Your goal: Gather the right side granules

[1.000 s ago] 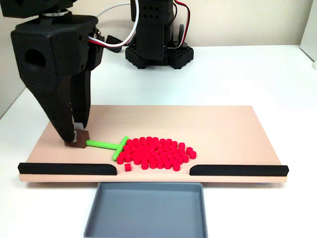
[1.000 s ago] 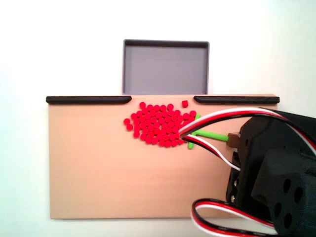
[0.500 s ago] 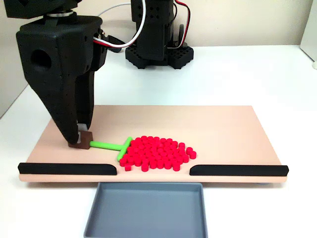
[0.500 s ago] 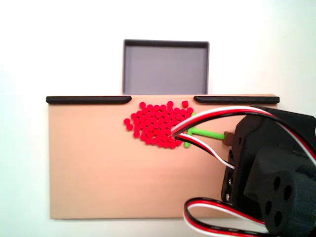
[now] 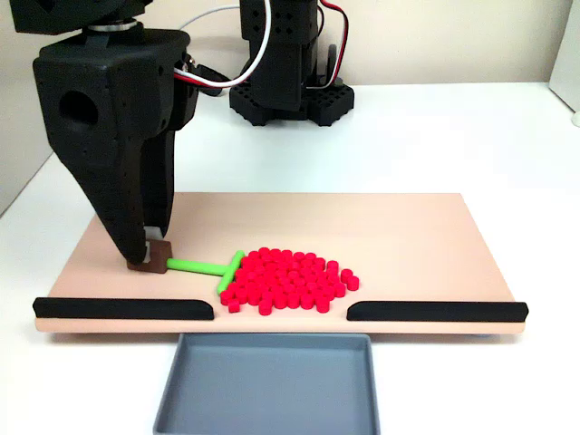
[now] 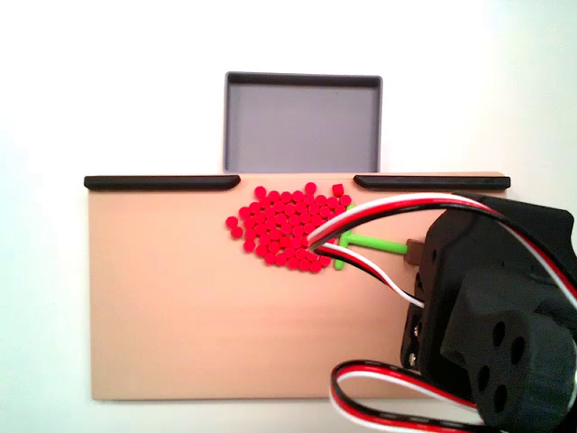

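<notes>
Green stick (image 5: pixel 204 266) has pushed granules (image 5: pixel 285 281) tighter rightward; tool (image 5: pixel 149 258) clenched on the stick's brown handle (image 5: pixel 156 256).

My body is matte black printed plastic, blocky and faceted. My tool (image 5: pixel 145 258) is two long tapering black fingers below a boxy housing with one round hole in its side. Red, white and black cables (image 5: pixel 217 77) loop from that housing back to my upright column. My base (image 5: pixel 290 101) is a black plate dotted with round holes. In a fixed view from above, my housing (image 6: pixel 491 316) shows rounded black bulk with four holes, and the striped cables (image 6: pixel 379 216) arc out from it.
</notes>
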`<state>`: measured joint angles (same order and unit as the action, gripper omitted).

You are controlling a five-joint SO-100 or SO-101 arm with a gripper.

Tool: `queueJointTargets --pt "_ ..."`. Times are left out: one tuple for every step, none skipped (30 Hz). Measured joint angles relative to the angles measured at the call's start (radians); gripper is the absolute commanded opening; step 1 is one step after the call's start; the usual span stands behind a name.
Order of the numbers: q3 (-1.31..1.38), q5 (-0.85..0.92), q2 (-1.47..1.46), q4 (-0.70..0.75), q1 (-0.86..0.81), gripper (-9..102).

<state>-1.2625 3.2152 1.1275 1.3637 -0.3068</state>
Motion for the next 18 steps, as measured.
queueJointTargets --pt "0.0 0.0 0.0 0.0 0.0 0" --pt "0.0 0.0 0.0 0.0 0.0 0" --pt "0.0 0.0 0.0 0.0 0.003 0" --pt "0.0 0.0 0.0 0.0 0.005 0" --pt "0.0 0.0 0.0 0.0 0.006 0" --pt "0.0 0.0 0.0 0.0 0.009 0" --pt "0.0 0.0 0.0 0.0 0.011 0" --pt "0.0 0.0 0.0 -0.002 0.014 0" --pt "0.0 0.0 0.0 -0.002 0.015 0" --pt "0.0 0.0 0.0 -0.002 0.015 0" --pt "0.0 0.0 0.0 -0.002 0.015 0" --pt "0.0 0.0 0.0 -0.002 0.015 0" --pt "0.0 0.0 0.0 -0.002 0.015 0" --pt "0.0 0.0 0.0 -0.002 0.015 0" --pt "0.0 0.0 0.0 -0.002 0.015 0" --pt "0.0 0.0 0.0 -0.002 0.015 0" --pt "0.0 0.0 0.0 -0.002 0.015 0" --pt "0.0 0.0 0.0 -0.002 0.015 0"
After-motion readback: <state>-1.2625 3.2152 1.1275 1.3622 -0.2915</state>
